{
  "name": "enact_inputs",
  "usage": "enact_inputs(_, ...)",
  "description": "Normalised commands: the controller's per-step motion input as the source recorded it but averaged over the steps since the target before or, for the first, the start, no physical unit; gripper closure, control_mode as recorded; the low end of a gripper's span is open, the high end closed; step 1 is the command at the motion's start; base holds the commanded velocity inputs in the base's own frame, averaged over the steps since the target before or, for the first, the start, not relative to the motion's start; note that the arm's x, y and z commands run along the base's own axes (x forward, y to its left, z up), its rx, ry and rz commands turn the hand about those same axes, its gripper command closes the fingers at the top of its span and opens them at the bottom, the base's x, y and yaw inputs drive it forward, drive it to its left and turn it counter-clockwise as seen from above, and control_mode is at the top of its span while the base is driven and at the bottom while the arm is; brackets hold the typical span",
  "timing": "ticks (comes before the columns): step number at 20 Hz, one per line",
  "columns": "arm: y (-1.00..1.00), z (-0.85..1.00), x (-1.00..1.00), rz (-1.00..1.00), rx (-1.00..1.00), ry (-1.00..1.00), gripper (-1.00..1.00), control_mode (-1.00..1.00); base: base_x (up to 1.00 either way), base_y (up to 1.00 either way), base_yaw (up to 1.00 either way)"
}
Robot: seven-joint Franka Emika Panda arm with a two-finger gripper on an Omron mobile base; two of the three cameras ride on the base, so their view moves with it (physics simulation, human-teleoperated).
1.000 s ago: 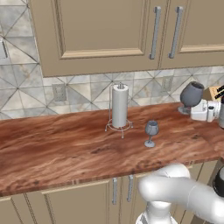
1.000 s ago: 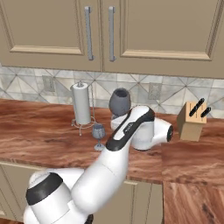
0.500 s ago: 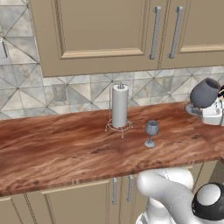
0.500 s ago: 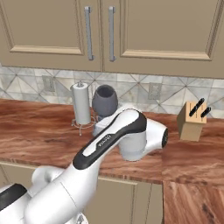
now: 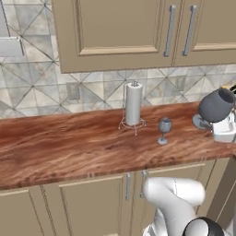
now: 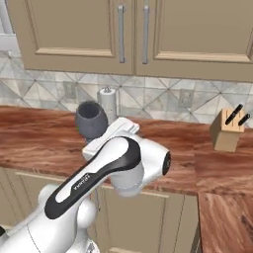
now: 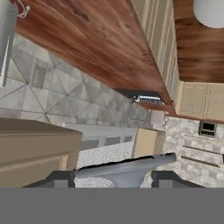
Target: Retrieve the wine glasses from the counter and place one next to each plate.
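My gripper (image 7: 113, 177) is shut on a grey-blue wine glass (image 5: 215, 105), held tilted above the right part of the counter (image 5: 69, 145). In the hand view its flat disc foot (image 7: 127, 168) lies across between my two fingertips. From the right base view the glass's dark bowl (image 6: 91, 120) shows just past my white hand (image 6: 116, 132), in front of the backsplash. A second wine glass (image 5: 164, 130) stands upright on the counter, right of the paper-towel roll (image 5: 133, 103) and left of the held one. A pale round shape (image 7: 211, 10), perhaps a plate, lies on another wood top.
A wooden knife block (image 6: 227, 131) with dark handles stands at the counter's right end. Beige wall cabinets (image 5: 138, 27) hang above the tiled backsplash (image 5: 55, 90). My own arm (image 6: 94, 183) fills the near foreground of the right base view.
The arm has folded back toward the base with the glass still gripped. The whole scene has shifted slightly, so the camera moved. The standing glass and the roll stayed put.
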Motion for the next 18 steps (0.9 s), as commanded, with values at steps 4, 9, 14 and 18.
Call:
enact_inputs(4,0.00,0.00,0.00,0.00,0.00,0.00,1.00,1.00,-1.00,1.00,0.08)
enact_inputs(9,0.00,0.00,0.00,0.00,0.00,0.00,1.00,1.00,-0.85,1.00,0.30)
enact_inputs(14,0.00,0.00,0.00,0.00,0.00,0.00,1.00,1.00,-0.24,0.62,0.75)
enact_inputs(18,0.00,0.00,0.00,0.00,0.00,0.00,1.00,1.00,0.00,0.01,0.97)
